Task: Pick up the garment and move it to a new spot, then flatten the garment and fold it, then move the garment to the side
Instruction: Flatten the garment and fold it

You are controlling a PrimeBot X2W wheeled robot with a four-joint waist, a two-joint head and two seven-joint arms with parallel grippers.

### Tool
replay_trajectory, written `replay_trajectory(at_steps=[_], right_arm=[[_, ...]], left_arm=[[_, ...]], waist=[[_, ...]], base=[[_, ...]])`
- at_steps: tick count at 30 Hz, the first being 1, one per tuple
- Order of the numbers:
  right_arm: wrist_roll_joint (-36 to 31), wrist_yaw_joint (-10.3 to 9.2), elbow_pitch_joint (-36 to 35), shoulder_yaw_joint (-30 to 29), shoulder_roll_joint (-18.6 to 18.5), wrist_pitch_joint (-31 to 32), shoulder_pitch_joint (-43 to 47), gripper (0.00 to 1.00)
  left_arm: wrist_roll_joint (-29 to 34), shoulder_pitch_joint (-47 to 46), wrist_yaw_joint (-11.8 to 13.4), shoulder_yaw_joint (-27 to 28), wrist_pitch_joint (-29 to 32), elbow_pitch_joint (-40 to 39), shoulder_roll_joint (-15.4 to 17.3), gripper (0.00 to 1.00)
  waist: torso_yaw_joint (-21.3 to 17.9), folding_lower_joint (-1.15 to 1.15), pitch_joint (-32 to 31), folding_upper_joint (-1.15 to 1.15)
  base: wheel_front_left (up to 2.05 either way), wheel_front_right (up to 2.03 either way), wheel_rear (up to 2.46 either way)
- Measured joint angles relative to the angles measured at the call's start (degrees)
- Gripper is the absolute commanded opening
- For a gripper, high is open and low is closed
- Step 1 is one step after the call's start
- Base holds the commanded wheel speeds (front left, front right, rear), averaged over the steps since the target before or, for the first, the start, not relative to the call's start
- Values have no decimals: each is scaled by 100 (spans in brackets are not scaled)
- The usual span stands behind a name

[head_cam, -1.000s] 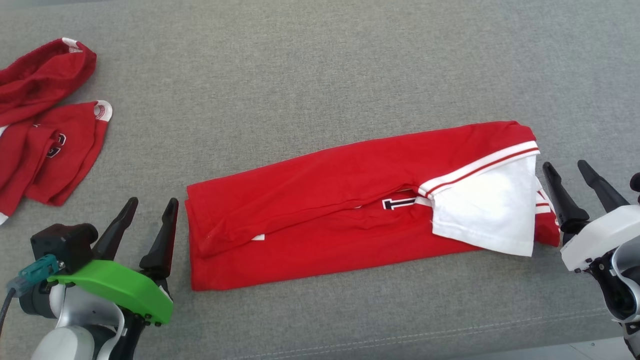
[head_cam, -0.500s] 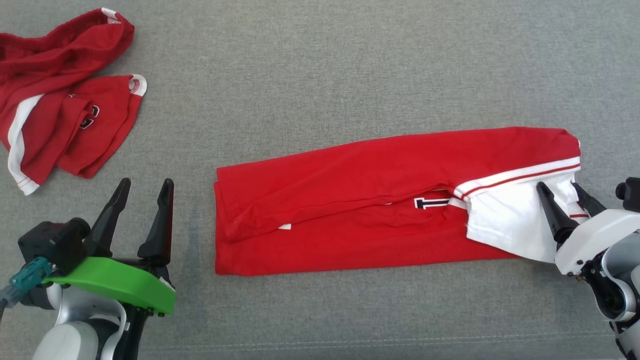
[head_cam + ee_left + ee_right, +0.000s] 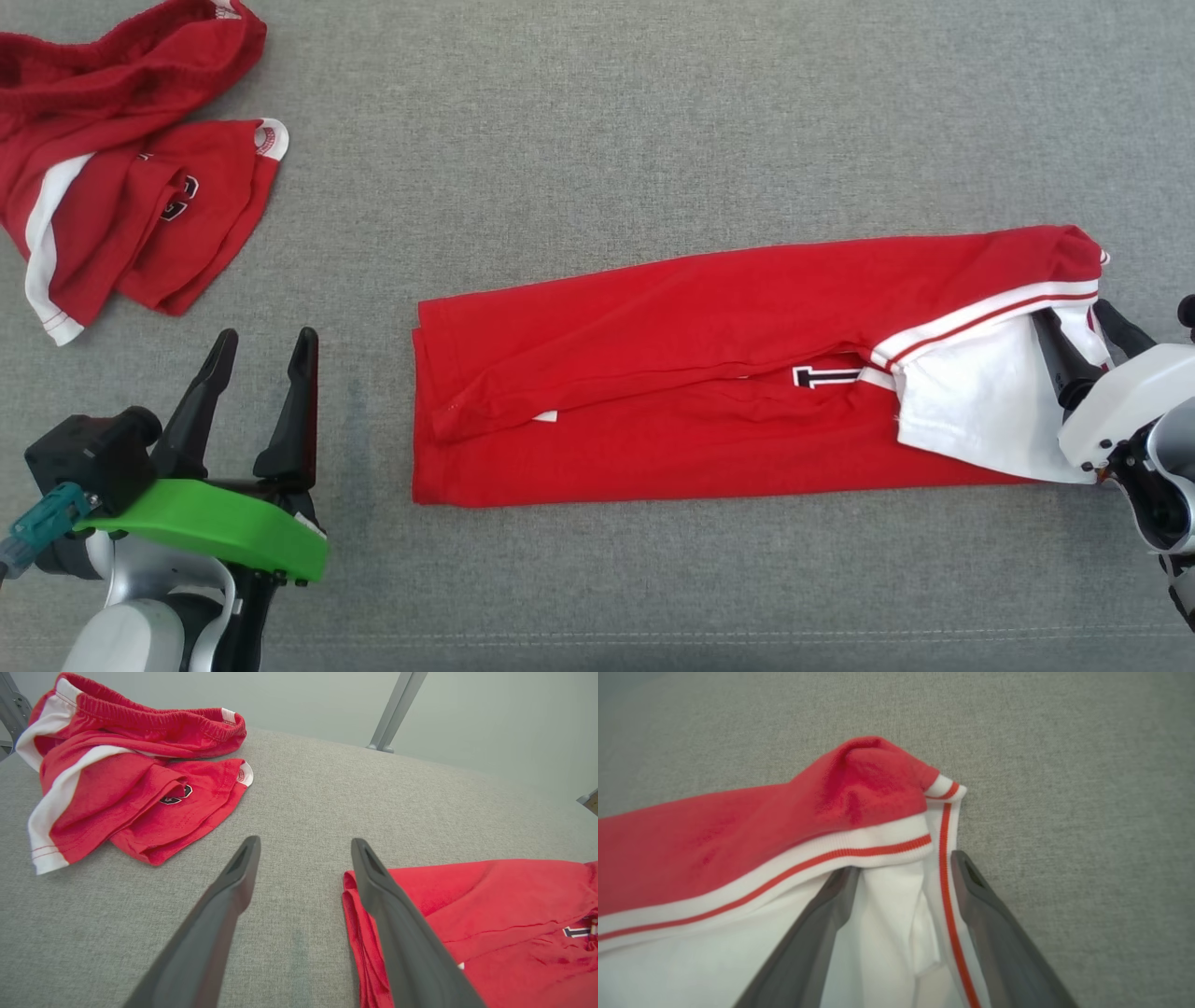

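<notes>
Presently left end effector (image 3: 268,333) gapes near the garment (image 3: 700,373), right end effector (image 3: 1072,312) gapes over its end.

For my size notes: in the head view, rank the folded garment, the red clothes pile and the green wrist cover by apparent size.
1. folded garment
2. red clothes pile, partly cropped
3. green wrist cover, smallest though nearest the camera

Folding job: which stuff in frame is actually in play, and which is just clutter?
In play:
- folded red garment
- right gripper, open, at the garment's white sleeve end
- left gripper, open, near the garment's other end

Lying about:
- crumpled red clothes, far left
- metal post, beyond the grey surface
</notes>
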Motion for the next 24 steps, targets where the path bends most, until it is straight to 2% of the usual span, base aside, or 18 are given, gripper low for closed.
replay_trajectory(at_steps=[10,17,18,19,20,24], right_arm=[[94,111,210,14,-24,129,-53,100],[580,326,326,5,27,553,-110,100],[694,368,339,-13,35,628,-110,95],[818,408,361,-35,49,683,-111,50],[899,464,380,-47,63,728,-112,0],[1328,654,412,-98,266,965,-110,0]], left_arm=[[1,2,1,-9,1,-33,-81,100],[43,3,1,-8,1,-49,-78,100],[44,3,2,-7,1,-48,-78,100],[46,3,2,-8,1,-40,-78,100],[51,3,2,-7,1,-22,-79,100],[51,12,4,16,0,-13,-79,100]], waist=[[-27,0,9,0],[-23,0,-5,0],[-21,0,-12,0],[-19,0,-23,0],[-17,0,-39,0],[-25,0,-108,0]], base=[[0,0,0],[0,0,0],[0,0,0],[0,0,0],[0,0,0],[0,0,0]])
